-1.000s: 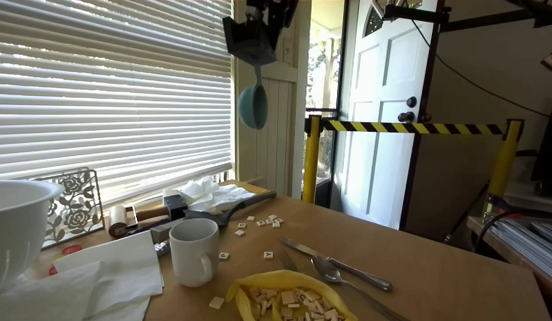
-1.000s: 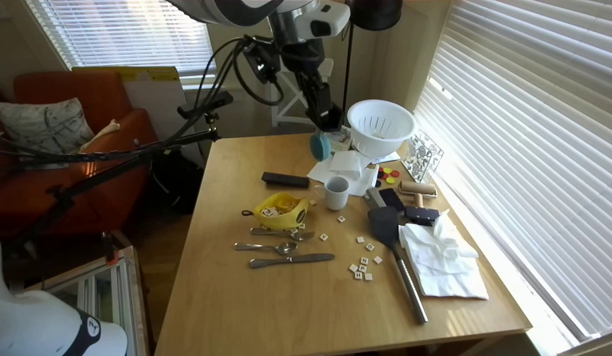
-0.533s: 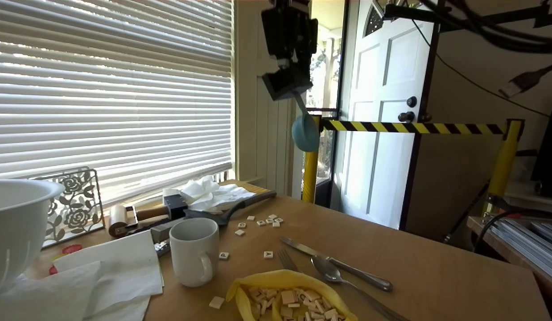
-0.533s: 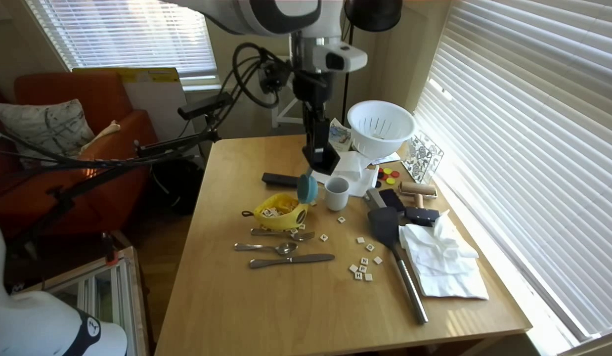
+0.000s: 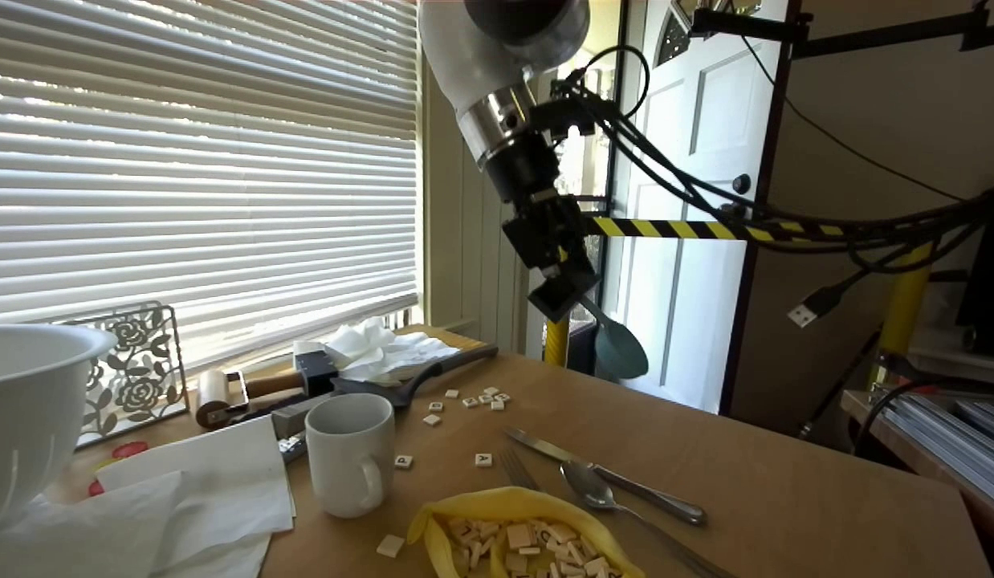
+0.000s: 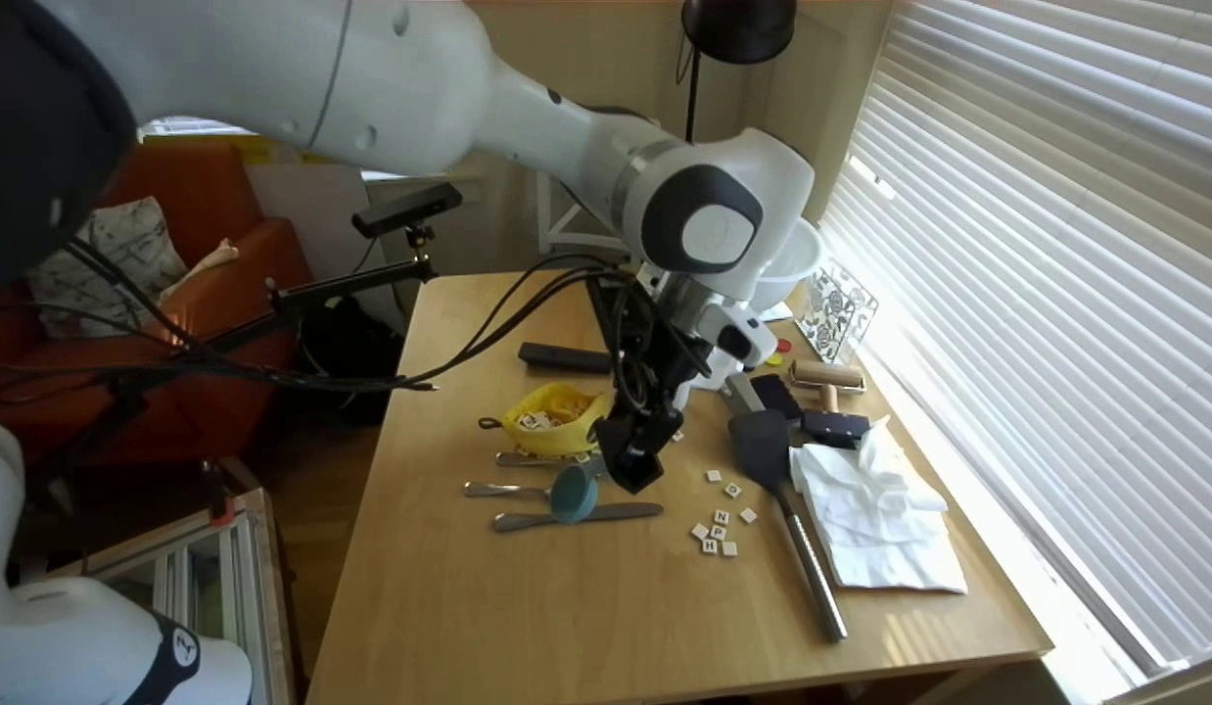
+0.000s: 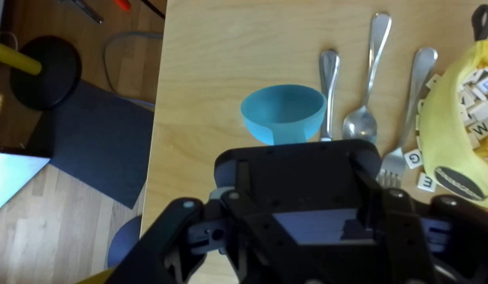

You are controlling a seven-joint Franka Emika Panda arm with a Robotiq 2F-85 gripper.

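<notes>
Tool pinching blue scoop, exact contact hidden; probably light, slightly flexible; best held by handle. Knife to right in wrist view.

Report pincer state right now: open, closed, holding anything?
Pincer: partly open, holding the blue scoop.

Daylight comes through the blinds, glaring between slats; the armchair sits dim, and sun streaks the table near one corner. The scoop looks bright blue in the wrist view (duller, greyer against the door in an exterior view).
</notes>
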